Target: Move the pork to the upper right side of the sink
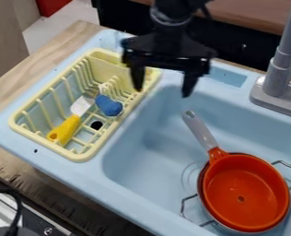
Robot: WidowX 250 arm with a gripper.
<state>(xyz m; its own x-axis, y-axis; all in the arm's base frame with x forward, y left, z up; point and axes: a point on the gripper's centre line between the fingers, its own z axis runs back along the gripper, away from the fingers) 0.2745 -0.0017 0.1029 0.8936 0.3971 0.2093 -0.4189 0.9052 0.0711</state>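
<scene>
Claw (163, 86) observed with fingers apart, nothing held; the blue piece (109, 106) below it, possibly the pork, appears light and firm, best gripped across its rounded body.

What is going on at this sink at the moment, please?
The robot's gripper is open above the sink and the far right corner of the dish rack, with nothing between its fingers, so nothing is being handled. In the sink, an orange pan rests on a metal pot. The yellow rack holds a yellow-handled spatula and a blue object.
</scene>
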